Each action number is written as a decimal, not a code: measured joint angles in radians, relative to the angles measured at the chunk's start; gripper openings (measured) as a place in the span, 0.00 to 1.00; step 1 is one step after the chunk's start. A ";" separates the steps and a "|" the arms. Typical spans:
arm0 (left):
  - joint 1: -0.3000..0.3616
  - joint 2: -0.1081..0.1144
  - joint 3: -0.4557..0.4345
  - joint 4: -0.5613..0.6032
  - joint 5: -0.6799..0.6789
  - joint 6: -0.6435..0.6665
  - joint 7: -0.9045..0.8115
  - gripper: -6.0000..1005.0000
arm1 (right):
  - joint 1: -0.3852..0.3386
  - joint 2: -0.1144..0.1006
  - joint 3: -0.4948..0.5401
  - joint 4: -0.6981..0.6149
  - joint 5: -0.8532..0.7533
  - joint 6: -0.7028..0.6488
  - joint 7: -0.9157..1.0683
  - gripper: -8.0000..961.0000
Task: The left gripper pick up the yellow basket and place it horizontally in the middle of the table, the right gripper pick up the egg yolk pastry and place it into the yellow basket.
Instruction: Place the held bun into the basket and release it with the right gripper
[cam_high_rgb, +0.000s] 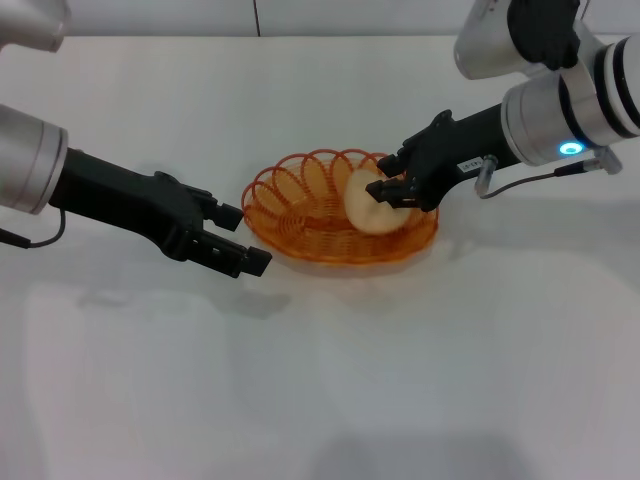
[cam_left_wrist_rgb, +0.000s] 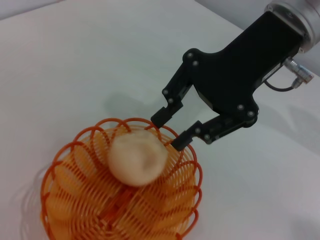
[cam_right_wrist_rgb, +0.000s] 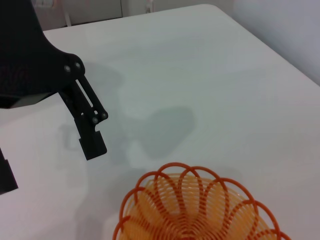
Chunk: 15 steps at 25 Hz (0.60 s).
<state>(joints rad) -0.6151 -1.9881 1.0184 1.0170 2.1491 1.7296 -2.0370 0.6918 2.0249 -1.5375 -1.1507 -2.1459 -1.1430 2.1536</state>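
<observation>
The basket (cam_high_rgb: 335, 215) sits flat on the white worktop (cam_high_rgb: 320, 380), roughly in the middle, so the first half of the job looks done. The left gripper (cam_high_rgb: 240, 240) is off it now, hovering just beside the basket's near-left rim, fingers spread and holding nothing, with a clear gap between them and the wire.

Over to the right gripper (cam_high_rgb: 392, 190), reaching in from the far right side over the basket's rim. The pastry (cam_high_rgb: 372, 203) is right there at its fingertips, inside the basket's outline on the right-hand side. In the left wrist view the pastry (cam_left_wrist_rgb: 137, 157) shows as a pale dome over the wire loops of the basket (cam_left_wrist_rgb: 120, 200), and the right gripper (cam_left_wrist_rgb: 167, 129) has one finger on either side of its far edge, touching or very nearly so. My read is that the fingers are opening around the pastry, letting go of its edge. Whether it already rests on the basket floor or hangs just above it, I can't tell.

So what's left? By my judgement only the finish: let the pastry settle, open the fingers fully and lift away without catching the scalloped rim. The basket is light and could shift if a finger snags it.
</observation>
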 joint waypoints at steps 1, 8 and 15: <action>0.000 0.000 -0.001 0.000 0.000 -0.001 0.000 0.86 | 0.000 0.000 -0.003 0.000 0.000 0.004 -0.001 0.22; 0.003 0.000 -0.006 0.000 -0.001 -0.008 0.001 0.86 | -0.030 -0.001 -0.004 -0.050 0.010 0.014 -0.004 0.39; 0.013 0.000 -0.006 0.000 -0.009 -0.008 0.015 0.86 | -0.196 -0.008 0.033 -0.220 0.065 0.013 -0.043 0.73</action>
<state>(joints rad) -0.6019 -1.9880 1.0123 1.0170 2.1401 1.7216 -2.0220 0.4959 2.0171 -1.5048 -1.3709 -2.0810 -1.1297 2.1109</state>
